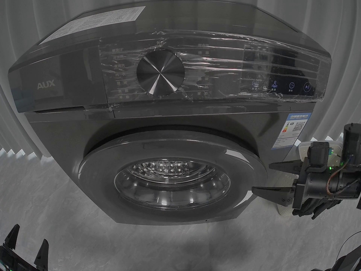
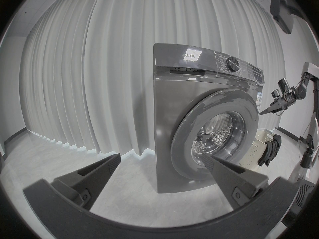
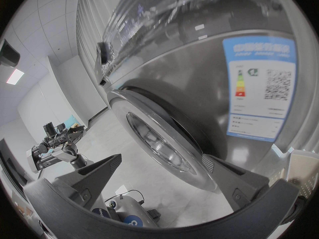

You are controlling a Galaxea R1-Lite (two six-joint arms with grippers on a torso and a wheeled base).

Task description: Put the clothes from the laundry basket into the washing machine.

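Nearest, low on the left, is the left tool (image 1: 27, 243). Its two fingers are spread apart and hold nothing. It hangs above the floor (image 1: 150, 245), well apart from the washing machine (image 1: 75, 132), likely just waiting out of the way.

The round door (image 1: 172, 177) of the washing machine is shut and faces the robot. Through its glass I can see the shiny drum, and I see no clothes in it.

The right tool (image 1: 263, 178) is just beside the right edge of the door. Its fingers are open too, with nothing between them, and they point left toward the door's rim. I think it is there because the door must be pulled open first, and that edge looks like the side that swings out.

The laundry basket (image 2: 256, 143) stands on the floor just to the right of the machine. Dark clothes (image 2: 270, 150) hang over its rim. They hang the long way down, tops on the rim and ends pointing to the floor.
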